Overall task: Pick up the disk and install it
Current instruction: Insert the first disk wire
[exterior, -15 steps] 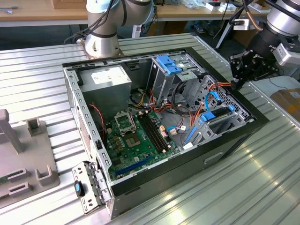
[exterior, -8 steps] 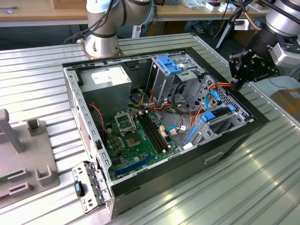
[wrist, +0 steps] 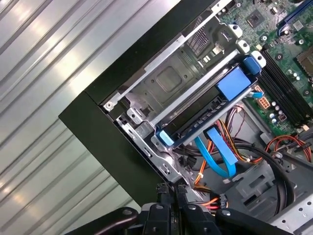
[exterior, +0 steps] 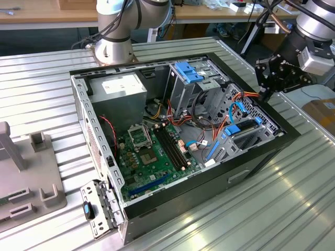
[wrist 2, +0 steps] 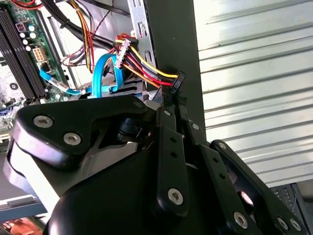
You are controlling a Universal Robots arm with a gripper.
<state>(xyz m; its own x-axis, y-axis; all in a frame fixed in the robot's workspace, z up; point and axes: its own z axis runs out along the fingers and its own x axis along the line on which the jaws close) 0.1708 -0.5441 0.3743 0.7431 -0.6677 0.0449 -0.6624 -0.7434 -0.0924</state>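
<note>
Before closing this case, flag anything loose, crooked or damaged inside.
The black power connector on its coloured wires is held beside the case wall, in the gripper, apparently unplugged. The disk looks level in its bay.

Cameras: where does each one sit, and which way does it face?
Exterior view: off the arm, looking down into the open computer case on the ribbed table; arm base and gripper show.
First wrist view: on the wrist, facing the drive cage; gripper shows.
Second wrist view: on the wrist, facing the coloured wires; gripper shows.
Both wrist views share the blue cable.
</note>
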